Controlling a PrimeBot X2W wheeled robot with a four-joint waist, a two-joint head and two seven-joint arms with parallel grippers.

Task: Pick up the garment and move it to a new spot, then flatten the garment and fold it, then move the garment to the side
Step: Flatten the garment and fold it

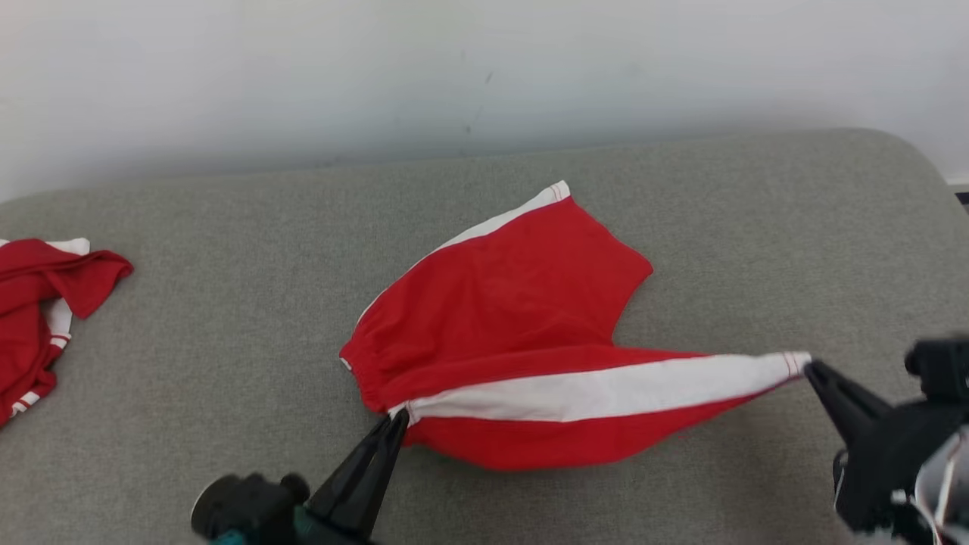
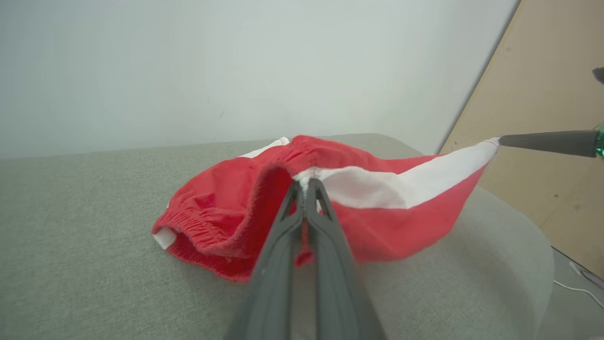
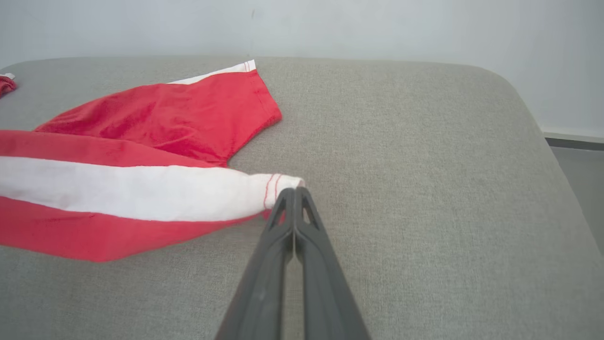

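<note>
You had the shorts point(image 1: 515, 303) stretched: left pincer point(image 1: 399, 418) clamped on the waistband point(image 1: 362, 363), right pincer point(image 1: 808, 369) on a leg hem point(image 1: 791, 363). Flattening looked underway; folding and setting aside were left.

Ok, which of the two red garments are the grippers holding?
The middle shorts, stretched between the left gripper and right gripper. The other garment lies crumpled at far left, untouched.
</note>
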